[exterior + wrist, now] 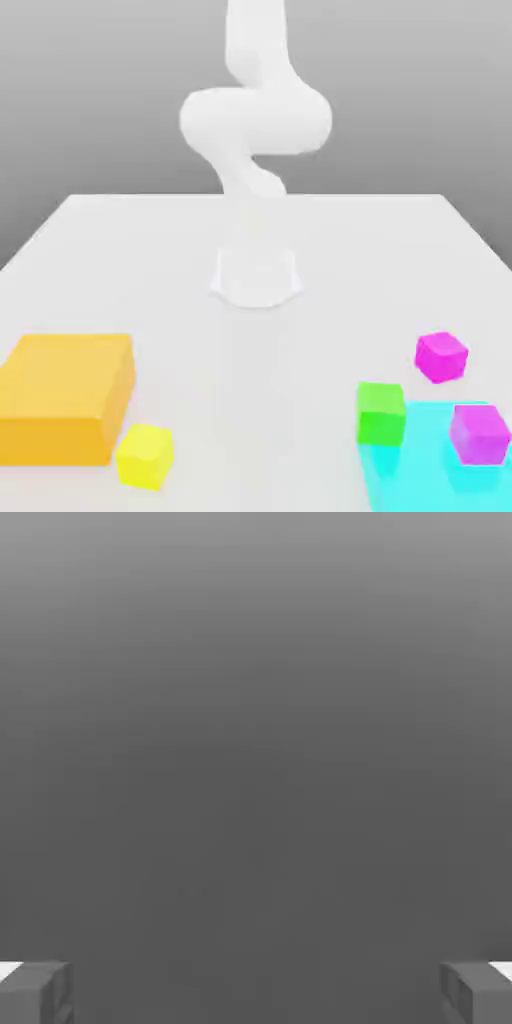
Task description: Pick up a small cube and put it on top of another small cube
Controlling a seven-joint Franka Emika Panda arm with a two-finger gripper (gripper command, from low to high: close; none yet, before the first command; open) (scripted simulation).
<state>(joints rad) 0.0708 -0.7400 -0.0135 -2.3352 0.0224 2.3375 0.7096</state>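
Gripper (256, 992) wide open, nothing btwn its fingers (35, 992), grey backdrop beyond. On the white table (256, 240), seen from the exterior view w/ arm base (256, 275) as clock centre: pink cube (441, 356) at approx 4 o'clock, near the green cube (381, 412) but apart. Purple cube (480, 434) sits on the cyan block (420, 470). Yellow cube (145, 456) just beside the orange block (65, 398), approx 7–8 o'clock.
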